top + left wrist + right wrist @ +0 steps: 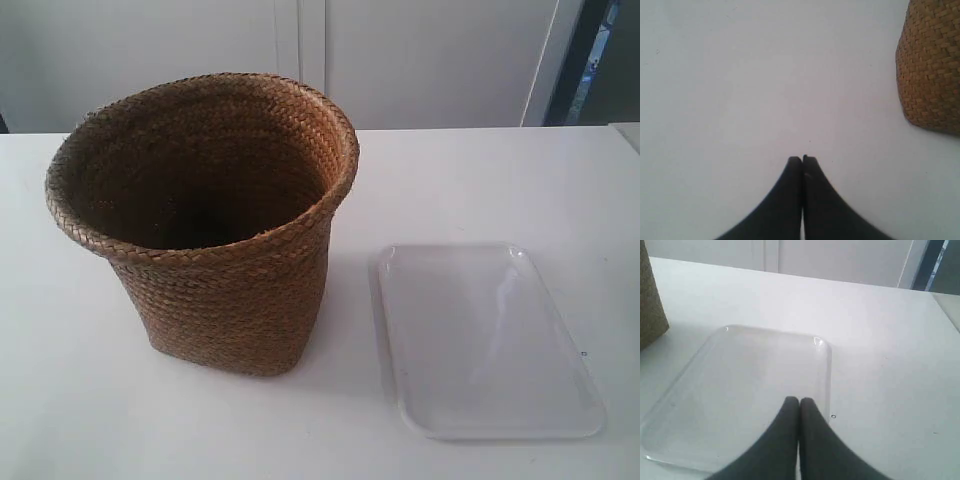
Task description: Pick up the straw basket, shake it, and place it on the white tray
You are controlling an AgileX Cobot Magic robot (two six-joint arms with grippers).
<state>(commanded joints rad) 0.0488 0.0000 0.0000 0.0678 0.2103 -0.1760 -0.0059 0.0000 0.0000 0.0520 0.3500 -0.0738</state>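
The straw basket (215,230) stands upright on the white table, brown and woven, with a wide braided rim and a dark inside. Beside it, at the exterior view's right, lies the white tray (485,340), flat with nothing on it. Neither arm shows in the exterior view. My left gripper (802,159) is shut with nothing held, hanging over bare table, with the straw basket (932,65) off to one side and apart from it. My right gripper (799,400) is shut too, holding nothing, in front of the white tray (740,390). A corner of the straw basket (650,300) shows at that view's edge.
The white table (470,180) spreads around both objects. White cabinet doors (400,50) stand behind its far edge. A dark gap with a blue strip (600,50) shows at the back corner on the exterior view's right.
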